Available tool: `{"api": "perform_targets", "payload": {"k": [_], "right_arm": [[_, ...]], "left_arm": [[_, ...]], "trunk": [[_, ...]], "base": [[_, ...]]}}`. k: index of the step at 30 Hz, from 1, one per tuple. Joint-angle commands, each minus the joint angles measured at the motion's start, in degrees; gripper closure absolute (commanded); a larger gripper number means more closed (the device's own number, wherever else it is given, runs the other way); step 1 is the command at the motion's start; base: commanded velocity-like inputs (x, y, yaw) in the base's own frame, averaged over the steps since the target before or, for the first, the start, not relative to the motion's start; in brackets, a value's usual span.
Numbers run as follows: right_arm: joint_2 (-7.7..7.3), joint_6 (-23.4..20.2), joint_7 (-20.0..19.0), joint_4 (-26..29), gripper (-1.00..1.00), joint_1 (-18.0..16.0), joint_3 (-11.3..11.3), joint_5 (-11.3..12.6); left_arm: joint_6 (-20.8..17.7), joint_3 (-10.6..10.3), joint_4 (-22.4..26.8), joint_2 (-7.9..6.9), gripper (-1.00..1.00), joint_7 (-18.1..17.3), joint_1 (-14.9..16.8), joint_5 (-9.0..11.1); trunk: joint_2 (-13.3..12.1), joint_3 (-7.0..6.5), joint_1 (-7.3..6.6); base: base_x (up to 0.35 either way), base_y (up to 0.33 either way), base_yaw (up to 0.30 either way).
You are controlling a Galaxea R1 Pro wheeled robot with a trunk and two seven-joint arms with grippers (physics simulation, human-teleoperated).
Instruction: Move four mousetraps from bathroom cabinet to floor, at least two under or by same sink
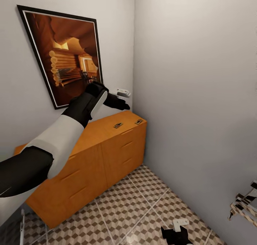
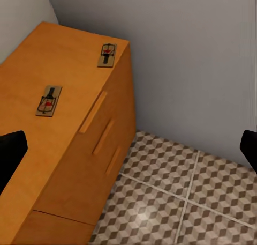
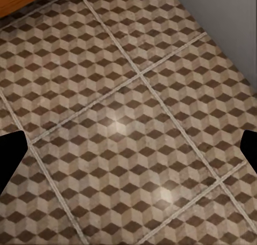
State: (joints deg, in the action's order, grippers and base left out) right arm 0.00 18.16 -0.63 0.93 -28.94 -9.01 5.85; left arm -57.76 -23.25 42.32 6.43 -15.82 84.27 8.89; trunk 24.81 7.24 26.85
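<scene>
Two mousetraps (image 1: 118,125) (image 1: 138,122) lie flat on top of the orange cabinet (image 1: 107,155), near its end by the corner wall. My left gripper (image 1: 117,102) hovers above and in front of them. In the left wrist view the same two mousetraps (image 2: 49,101) (image 2: 108,55) show on the cabinet top (image 2: 32,164); the left gripper (image 2: 128,154) is open with nothing between its fingers (image 2: 10,154). Low down, my right gripper (image 1: 175,234) hangs over the bathroom floor (image 1: 135,202). The right gripper (image 3: 128,154) is open above bare bathroom floor tiles (image 3: 128,127).
A framed picture (image 1: 67,55) hangs on the wall above the cabinet. Grey walls meet in a corner just past the cabinet's end. An object (image 1: 246,202) with a tile-like pattern juts in at the right edge. Cabinet drawers (image 2: 99,132) face the tiled floor.
</scene>
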Motion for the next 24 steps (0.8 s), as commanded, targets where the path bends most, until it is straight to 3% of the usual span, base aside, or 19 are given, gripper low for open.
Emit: {"api": "perform_targets", "payload": {"k": [1, 24], "right_arm": [[0.00, 0.21, -0.07, -0.08, -1.00, -0.06, -0.48, 0.60], [0.00, 0.21, -0.08, -0.11, -1.00, -0.06, -0.48, 0.64]], "left_arm": [[-0.25, -0.11, 0.02, -0.03, -1.00, 0.20, 0.06, 0.43], [-0.24, -0.13, -0.03, -0.02, -1.00, 0.18, -1.30, 0.43]], "trunk": [[0.12, 0.09, 0.04], [0.12, -1.17, 0.04]], "base": [[0.010, 0.011, -0.122], [0.002, 0.002, -0.178]]}}
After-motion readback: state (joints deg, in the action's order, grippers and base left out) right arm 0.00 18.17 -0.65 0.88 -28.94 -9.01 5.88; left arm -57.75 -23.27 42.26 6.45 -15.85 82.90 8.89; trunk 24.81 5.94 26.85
